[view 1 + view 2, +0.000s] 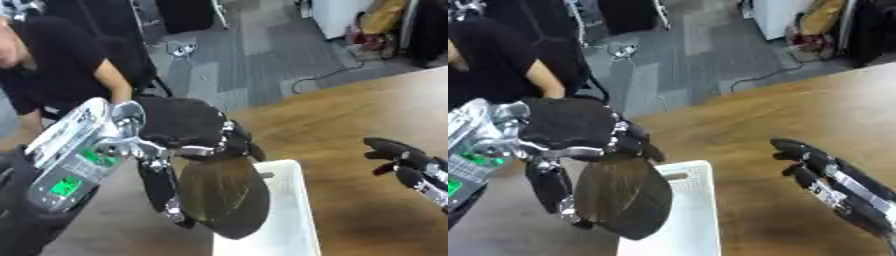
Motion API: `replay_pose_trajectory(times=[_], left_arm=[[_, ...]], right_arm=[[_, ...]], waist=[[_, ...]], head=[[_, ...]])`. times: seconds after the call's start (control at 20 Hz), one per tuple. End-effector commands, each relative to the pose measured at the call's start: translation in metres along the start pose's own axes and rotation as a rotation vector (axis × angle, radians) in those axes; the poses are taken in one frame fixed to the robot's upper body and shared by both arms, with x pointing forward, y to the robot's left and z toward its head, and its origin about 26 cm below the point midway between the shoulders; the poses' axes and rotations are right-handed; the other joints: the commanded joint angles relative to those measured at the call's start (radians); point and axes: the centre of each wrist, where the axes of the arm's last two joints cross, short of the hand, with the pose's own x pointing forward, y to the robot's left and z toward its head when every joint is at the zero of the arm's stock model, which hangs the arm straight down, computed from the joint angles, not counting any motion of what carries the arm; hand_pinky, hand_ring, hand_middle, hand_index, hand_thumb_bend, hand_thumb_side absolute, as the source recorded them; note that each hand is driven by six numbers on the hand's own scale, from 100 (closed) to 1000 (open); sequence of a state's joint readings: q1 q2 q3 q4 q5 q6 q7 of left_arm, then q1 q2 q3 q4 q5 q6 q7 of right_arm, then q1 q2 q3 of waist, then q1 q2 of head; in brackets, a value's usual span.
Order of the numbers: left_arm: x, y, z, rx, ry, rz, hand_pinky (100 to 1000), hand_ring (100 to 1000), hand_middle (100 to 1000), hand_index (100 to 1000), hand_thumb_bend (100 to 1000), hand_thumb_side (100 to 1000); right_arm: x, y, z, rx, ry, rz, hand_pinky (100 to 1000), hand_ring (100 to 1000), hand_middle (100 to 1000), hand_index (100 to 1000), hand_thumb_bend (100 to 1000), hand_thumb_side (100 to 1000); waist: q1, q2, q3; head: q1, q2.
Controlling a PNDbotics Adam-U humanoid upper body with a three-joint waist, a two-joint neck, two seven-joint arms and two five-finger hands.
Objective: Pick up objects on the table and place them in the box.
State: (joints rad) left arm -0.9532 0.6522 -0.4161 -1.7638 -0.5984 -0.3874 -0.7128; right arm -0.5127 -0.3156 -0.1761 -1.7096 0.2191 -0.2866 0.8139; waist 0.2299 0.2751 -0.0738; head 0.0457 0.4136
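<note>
Grey carpet-tile floor (262,45) with a black cable (328,76) lies beyond the brown wooden table (350,130).

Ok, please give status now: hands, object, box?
Left hand shut on dark brown oval object, over white box. Right hand open, idle. Nothing blocking.

The left hand (188,131) and the dark oval thing (223,192) it holds cover the upper left part of the white box (289,210), whose lower part is cut off at 6 o'clock. The right hand (833,187) is cut off at 4 o'clock. What the oval thing is I cannot tell.
</note>
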Motion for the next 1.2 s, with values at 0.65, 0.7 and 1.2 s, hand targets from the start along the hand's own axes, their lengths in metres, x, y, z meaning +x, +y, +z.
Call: replay_pose_trajectory(times=[0.65,0.7,1.2], left_arm=[[-0.003,-0.009,-0.018,-0.039,-0.051,-0.065,100,100,290,343,100,156],[-0.004,-0.011,-0.019,-0.039,-0.051,-0.063,100,100,289,343,100,156],[-0.008,-0.036,-0.021,-0.146,-0.057,-0.072,372,356,532,625,357,167]], right_arm=[[0.013,-0.019,-0.011,-0.042,-0.046,0.085,788,921,1000,1000,100,1000],[0.013,-0.019,-0.011,-0.044,-0.046,0.086,788,921,1000,1000,100,1000],[0.015,-0.021,-0.012,-0.061,-0.065,0.086,788,921,1000,1000,100,1000]], waist=[[-0.008,0.021,-0.058],[-0.009,0.022,-0.059],[-0.014,0.031,-0.053]], head=[[0.023,-0.047],[0.023,-0.047],[0.022,-0.046]])
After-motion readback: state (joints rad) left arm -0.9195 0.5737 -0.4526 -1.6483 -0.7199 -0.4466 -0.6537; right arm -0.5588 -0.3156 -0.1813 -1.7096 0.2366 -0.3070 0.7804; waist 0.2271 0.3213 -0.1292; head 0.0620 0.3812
